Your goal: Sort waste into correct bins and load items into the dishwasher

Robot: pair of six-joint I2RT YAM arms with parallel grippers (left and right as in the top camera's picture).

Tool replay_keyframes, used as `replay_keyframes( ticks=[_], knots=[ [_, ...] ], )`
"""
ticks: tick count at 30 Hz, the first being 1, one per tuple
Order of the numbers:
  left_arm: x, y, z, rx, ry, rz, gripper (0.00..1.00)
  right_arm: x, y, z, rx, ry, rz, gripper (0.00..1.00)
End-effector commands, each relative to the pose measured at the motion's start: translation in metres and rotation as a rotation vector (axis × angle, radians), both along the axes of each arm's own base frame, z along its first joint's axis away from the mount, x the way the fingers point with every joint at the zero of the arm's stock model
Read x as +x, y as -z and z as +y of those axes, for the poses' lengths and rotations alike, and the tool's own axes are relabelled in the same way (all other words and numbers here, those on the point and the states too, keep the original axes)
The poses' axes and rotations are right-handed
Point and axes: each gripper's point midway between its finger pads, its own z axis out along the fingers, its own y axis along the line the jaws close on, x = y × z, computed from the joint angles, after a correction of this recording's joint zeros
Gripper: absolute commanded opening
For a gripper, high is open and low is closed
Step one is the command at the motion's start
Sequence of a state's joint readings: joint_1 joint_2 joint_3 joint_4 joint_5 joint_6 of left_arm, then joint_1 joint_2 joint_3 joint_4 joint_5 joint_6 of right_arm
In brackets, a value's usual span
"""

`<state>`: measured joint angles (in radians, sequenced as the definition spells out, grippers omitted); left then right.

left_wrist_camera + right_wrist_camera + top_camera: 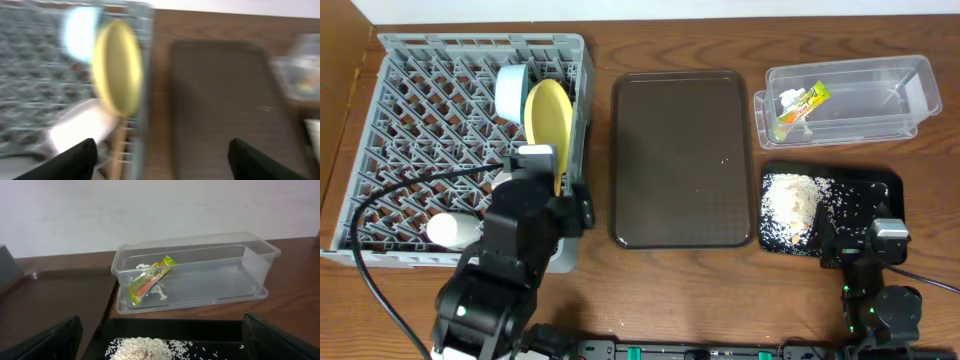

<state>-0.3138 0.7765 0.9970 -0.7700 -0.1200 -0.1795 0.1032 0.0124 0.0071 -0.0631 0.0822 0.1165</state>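
**Dish rack and bins, seen from above and from both wrists.** The grey dish rack point(388, 45) occupies the far left of the wooden counter point(670, 295). Inside it, close to its right wall, the pale yellow plate point(546, 112) stands on edge. The light blue bowl point(510, 88) stands on edge too, just beside the plate on its far-left side. A thin wooden stick runs from the plate's near edge along the same wall. A small white cup point(450, 230) lies on its side in the near left part of the rack. A white dish point(80, 132) sits left of the stick, too blurred to name.

The left fingers point(75, 162) hang over the rack's near right corner. They are spread wide with nothing between them.

A dark brown serving tray point(682, 160) lies at the centre of the counter, right of the rack. At far right the clear tub point(200, 275) holds the crumpled snack wrapper point(147, 282) at its left end, with some crumpled white tissue beside it. Just near of the tub, the black tray point(880, 190) carries a heap of white rice point(790, 205) toward its left side, with grains scattered to the right.

The right fingers point(50, 342) hover at the black tray's near edge, facing the tub. They are fully spread and hold nothing.
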Motion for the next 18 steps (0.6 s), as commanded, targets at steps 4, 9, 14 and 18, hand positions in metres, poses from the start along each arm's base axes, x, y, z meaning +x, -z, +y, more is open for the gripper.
replay_keyframes(
  ticks=[4,9,14,18],
  knots=[
    [-0.016,0.001,-0.038,-0.142,0.183,0.051,0.87,0.000,0.001,-0.002,-0.014,0.008,0.001,0.99],
    [-0.002,-0.014,-0.022,-0.099,0.098,-0.041,0.92,0.000,0.001,-0.002,-0.014,0.008,0.001,0.99],
    [0.015,-0.043,-0.011,-0.050,0.096,-0.214,0.93,0.000,0.001,-0.002,-0.014,0.008,0.001,0.99],
    [0.007,-0.062,-0.003,0.023,0.184,-0.392,0.93,0.000,0.001,-0.002,-0.014,0.008,0.001,0.99]
  ],
)
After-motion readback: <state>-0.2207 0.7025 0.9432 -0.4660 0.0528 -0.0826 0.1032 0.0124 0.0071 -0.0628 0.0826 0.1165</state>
